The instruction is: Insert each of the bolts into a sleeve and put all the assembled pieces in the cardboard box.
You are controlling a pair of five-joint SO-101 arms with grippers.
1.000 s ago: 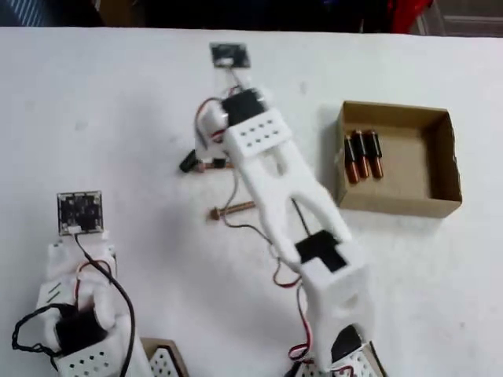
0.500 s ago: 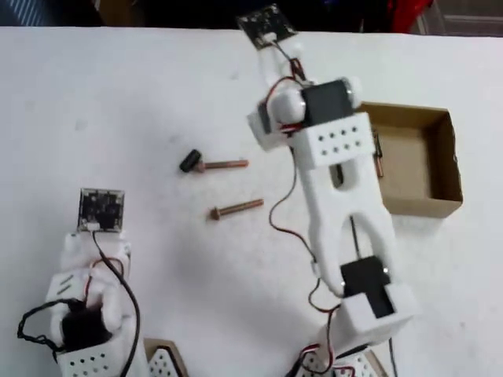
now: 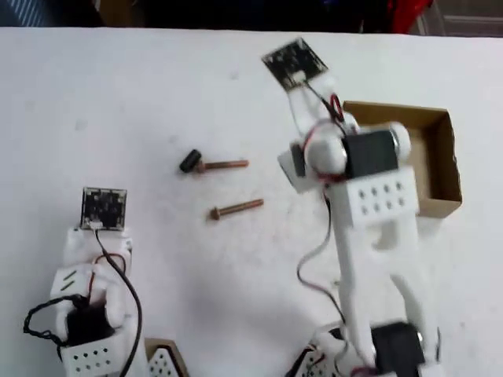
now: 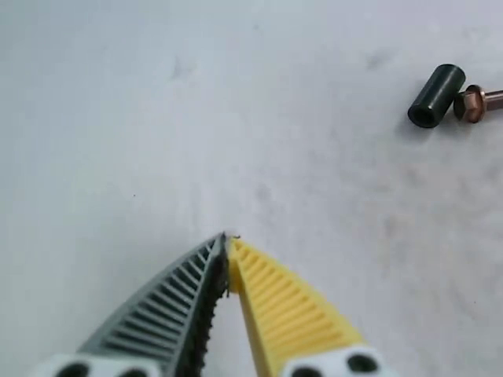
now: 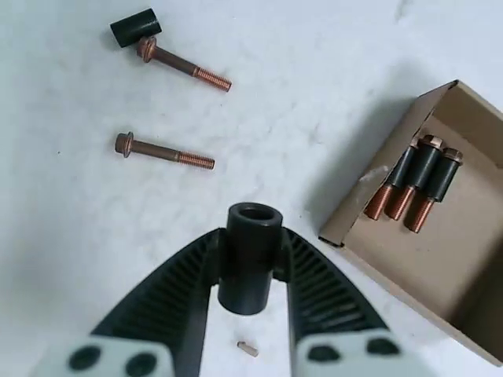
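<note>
right gripper (image 5: 250,255): black fingers (image 5: 181,283) spread just wide enough to pinch a black sleeve (image 5: 250,267), held upright with its bore facing up, over the table (image 5: 71,236). A tiny tan bit (image 5: 247,348) lies on the table by it, can't tell what it is.

left gripper (image 4: 229,245): grey and yellow fingers (image 4: 275,298) pressed together at the tips, nothing between them, over bare table.

Out from the right gripper: a bare bolt (image 5: 163,151) lying flat. Farther off, a second bolt (image 5: 182,65), head right against a loose sleeve (image 5: 135,29), not inserted.

cardboard box (image 5: 448,259) is off to the side, with three assembled pieces (image 5: 413,184) side by side along one wall.

In the high view the right arm (image 3: 377,236) overlaps the box's side nearest the bolts.
</note>
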